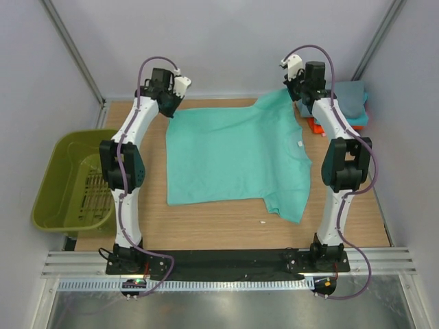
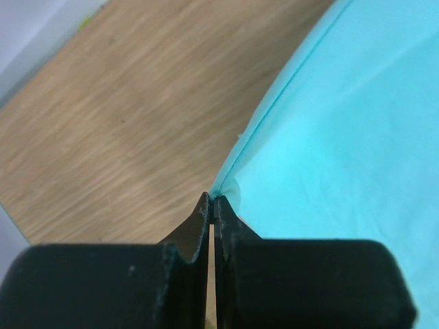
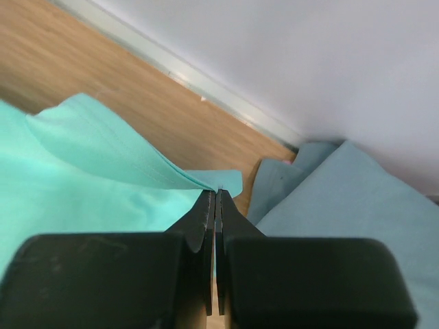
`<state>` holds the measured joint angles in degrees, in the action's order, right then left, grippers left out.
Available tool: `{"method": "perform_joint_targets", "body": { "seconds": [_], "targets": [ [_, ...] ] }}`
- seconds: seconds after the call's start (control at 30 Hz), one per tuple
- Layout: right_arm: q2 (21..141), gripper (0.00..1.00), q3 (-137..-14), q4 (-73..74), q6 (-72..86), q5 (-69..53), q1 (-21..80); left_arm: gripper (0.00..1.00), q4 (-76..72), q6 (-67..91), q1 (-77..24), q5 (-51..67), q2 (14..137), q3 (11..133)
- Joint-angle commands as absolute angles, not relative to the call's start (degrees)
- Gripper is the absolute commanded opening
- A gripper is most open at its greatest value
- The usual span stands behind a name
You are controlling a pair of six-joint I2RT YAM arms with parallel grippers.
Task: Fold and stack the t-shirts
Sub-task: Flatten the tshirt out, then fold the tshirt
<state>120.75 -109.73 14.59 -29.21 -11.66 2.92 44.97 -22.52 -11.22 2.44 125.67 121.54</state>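
A mint green t-shirt (image 1: 233, 154) is spread out over the wooden table, one sleeve at the near right. My left gripper (image 1: 169, 105) is shut on the shirt's far left corner, with cloth (image 2: 329, 130) pinched at its tips (image 2: 214, 200). My right gripper (image 1: 293, 96) is shut on the far right sleeve edge (image 3: 137, 164), held high above the table. A stack of folded shirts (image 1: 346, 103) sits at the far right: slate grey on top (image 3: 343, 205), cyan and orange-red edges below.
An olive-green plastic basket (image 1: 58, 175) stands off the table's left edge. White walls close the back and sides. A small white speck (image 1: 263, 223) lies on the bare wood near the shirt's front edge.
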Motion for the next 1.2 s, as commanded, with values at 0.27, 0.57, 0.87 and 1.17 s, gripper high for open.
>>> {"method": "perform_joint_targets", "body": {
  "seconds": [0.27, 0.57, 0.87, 1.17],
  "targets": [
    [107.14, 0.01, -93.8, 13.89, -30.06, -12.57, 3.08, 0.0, 44.74, -20.57, -11.25, 2.9, 115.06, 108.03],
    [101.96, 0.01, -87.37, 14.24, -31.02, -12.66, 3.08, 0.0, 42.28, -21.27, -11.25, 2.64, 111.88, 100.9],
    [97.74, 0.01, -82.18, 15.91, -31.11, -13.36, 3.16, 0.0, 42.19, -21.62, -10.99, 2.29, 110.92, 98.88],
    [94.31, 0.01, -75.77, 17.58, -30.5, -14.5, 3.16, 0.0, 41.22, -23.11, -10.2, 1.5, 110.39, 94.31]
  ]
}}
